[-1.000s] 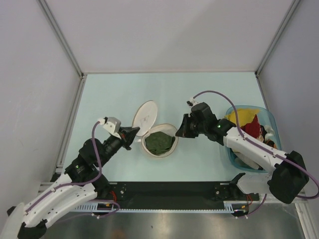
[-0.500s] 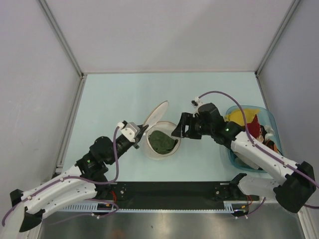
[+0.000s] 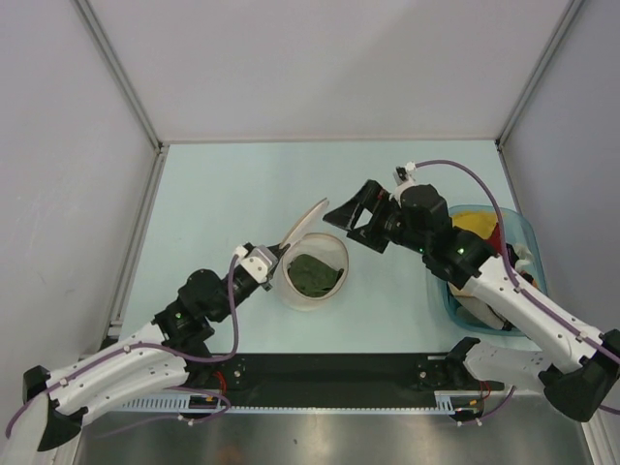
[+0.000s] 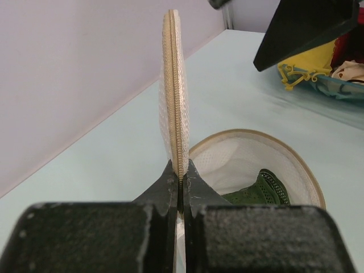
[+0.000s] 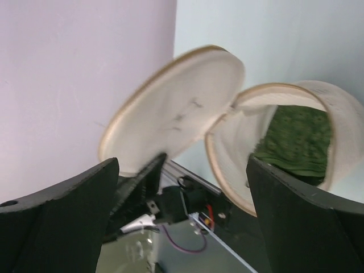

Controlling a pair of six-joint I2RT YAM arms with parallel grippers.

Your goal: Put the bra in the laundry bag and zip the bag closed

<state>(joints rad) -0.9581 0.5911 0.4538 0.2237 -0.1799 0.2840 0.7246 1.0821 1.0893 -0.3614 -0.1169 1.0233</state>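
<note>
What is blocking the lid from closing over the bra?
Only the left gripper. The left gripper pinches the lid upright beside the laundry bag's open half. The bra lies down inside, and the right gripper hangs open off to the side, apart from both.

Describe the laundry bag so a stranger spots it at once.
Look at the middle of the pale table. The laundry bag is the round cream mesh case, lid raised, green bra inside; the tub at right is blue and translucent.
</note>
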